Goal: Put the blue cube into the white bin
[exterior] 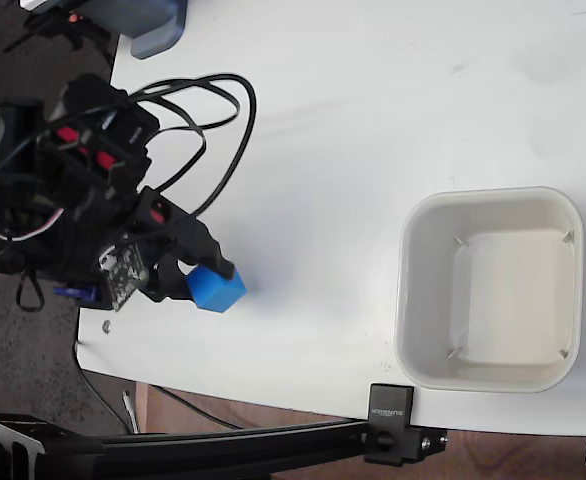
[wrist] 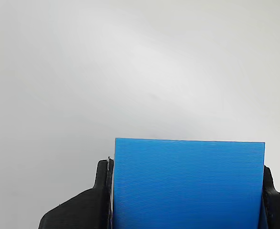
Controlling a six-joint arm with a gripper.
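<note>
Fixed view: your gripper [exterior: 201, 272] was pinching the blue cube [exterior: 217, 290] at the table's [exterior: 353, 120] left part, near the front edge. I could not tell if the cube was lifted or touching. The white bin [exterior: 490, 290] stood well apart to the right, w/ nothing inside.

Wrist view: the cube [wrist: 188, 183] sat tight btw. both fingers [wrist: 102, 191]. So the grasp looked done; carry & drop were left, I think.

Items counted — one blue cube [exterior: 216, 290], one white bin [exterior: 490, 289], one gripper [exterior: 195, 268] with two fingers [wrist: 101, 191], one grey-blue device [exterior: 153, 22] at table edge — nothing duplicated.
</note>
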